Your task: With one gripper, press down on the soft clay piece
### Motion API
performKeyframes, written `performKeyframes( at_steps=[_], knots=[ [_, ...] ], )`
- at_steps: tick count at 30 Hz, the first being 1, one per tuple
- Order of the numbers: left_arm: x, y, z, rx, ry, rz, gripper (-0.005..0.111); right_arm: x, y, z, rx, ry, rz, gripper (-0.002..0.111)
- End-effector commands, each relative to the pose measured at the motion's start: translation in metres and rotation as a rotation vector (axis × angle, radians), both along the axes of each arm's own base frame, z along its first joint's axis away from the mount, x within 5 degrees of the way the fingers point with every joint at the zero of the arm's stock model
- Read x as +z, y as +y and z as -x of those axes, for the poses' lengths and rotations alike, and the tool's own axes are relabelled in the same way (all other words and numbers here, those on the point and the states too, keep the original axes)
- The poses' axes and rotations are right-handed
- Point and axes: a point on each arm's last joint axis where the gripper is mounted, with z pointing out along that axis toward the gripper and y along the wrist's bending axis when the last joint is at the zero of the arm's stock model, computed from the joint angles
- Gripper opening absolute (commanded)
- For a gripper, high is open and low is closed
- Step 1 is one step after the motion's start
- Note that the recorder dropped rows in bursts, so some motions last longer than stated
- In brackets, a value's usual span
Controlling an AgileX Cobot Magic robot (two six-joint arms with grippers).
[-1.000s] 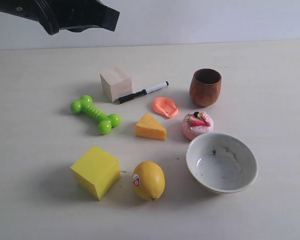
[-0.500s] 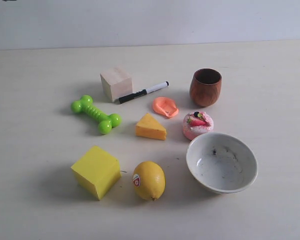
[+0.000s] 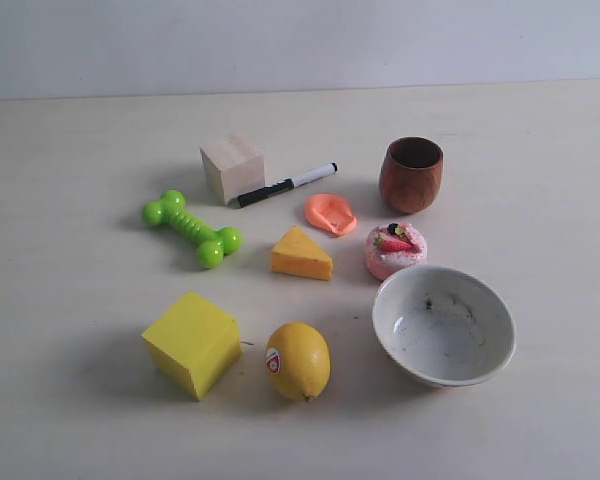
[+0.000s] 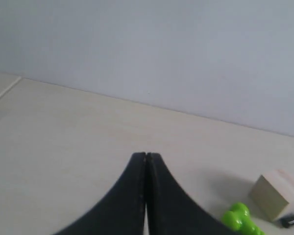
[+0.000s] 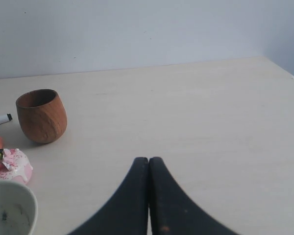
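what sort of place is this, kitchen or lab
Most likely a robot lab test bench, not a kitchen: a plain pale table against a blank wall, with unrelated props laid out apart, such as a toy cake, a green bone toy and a wooden block.

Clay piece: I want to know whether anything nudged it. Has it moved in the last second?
No. The soft clay piece sits where it was, same gaps to the wooden cup and the cheese wedge.
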Motion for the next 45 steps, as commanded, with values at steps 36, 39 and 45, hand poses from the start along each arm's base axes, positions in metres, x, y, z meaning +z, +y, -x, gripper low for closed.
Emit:
performKeyframes(
  at_steps=[36, 39, 45],
  knots=[
    [-0.087, -0.002, 0.087, 0.065, -0.152, -0.1, 0.0, -0.001, 0.0, 0.0, -0.005, -0.008, 0.0, 0.0],
    [-0.091, -0.003, 0.089, 0.056, -0.12, -0.096, 0.0, -0.001, 0.0, 0.0, -0.005, -0.008, 0.0, 0.0],
    [-0.094, -0.004, 0.089, 0.05, -0.088, -0.094, 0.0, -0.001, 0.0, 0.0, -0.005, -0.008, 0.0, 0.0]
  ],
)
